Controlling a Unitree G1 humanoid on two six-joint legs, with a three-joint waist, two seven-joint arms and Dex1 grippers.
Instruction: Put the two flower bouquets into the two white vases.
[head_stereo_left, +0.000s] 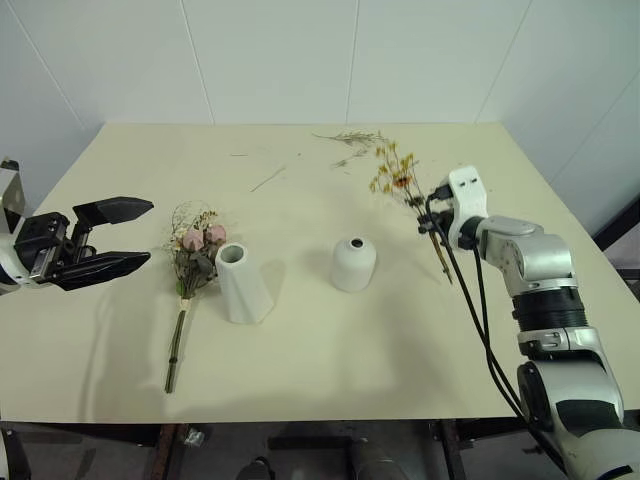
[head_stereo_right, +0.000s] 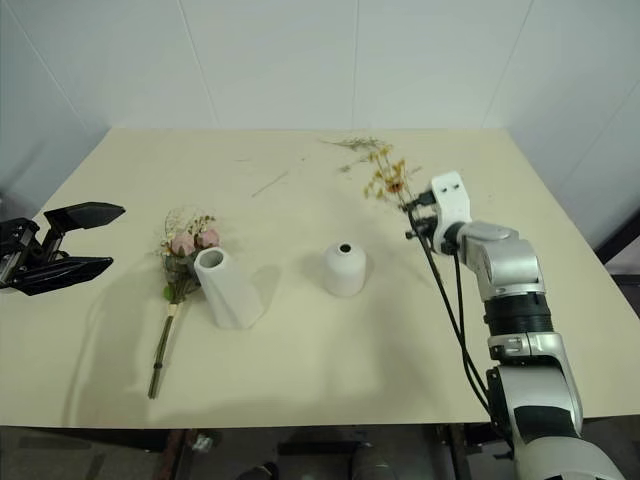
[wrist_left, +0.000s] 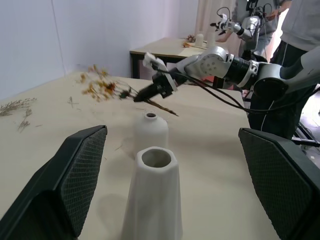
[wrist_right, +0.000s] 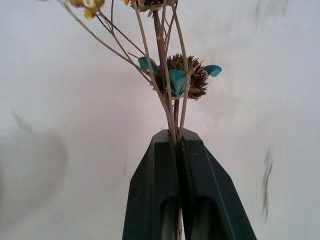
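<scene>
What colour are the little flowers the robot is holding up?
Yellow. The yellow dried flower spray in the right pincer shows best in the left eye view.

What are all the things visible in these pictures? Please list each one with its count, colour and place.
Table: one, pale cream, carrying everything below.
Tall vase: one, white, tapered, upright left of centre.
Short vase: one, white, domed with a small hole, upright near the centre.
Rose bouquet: one, pink roses with green leaves, lying flat beside the tall vase, on its left.
Yellow spray: one, yellow dried flowers on thin stems, clamped in the right pincer, off the table.
Loose twigs: a few, greyish, scattered at the far edge.
Second table: one, in the background of the left wrist view.
Left pincer: black, open, left of the rose bouquet.
Right pincer: black, shut on the spray's stems.
</scene>
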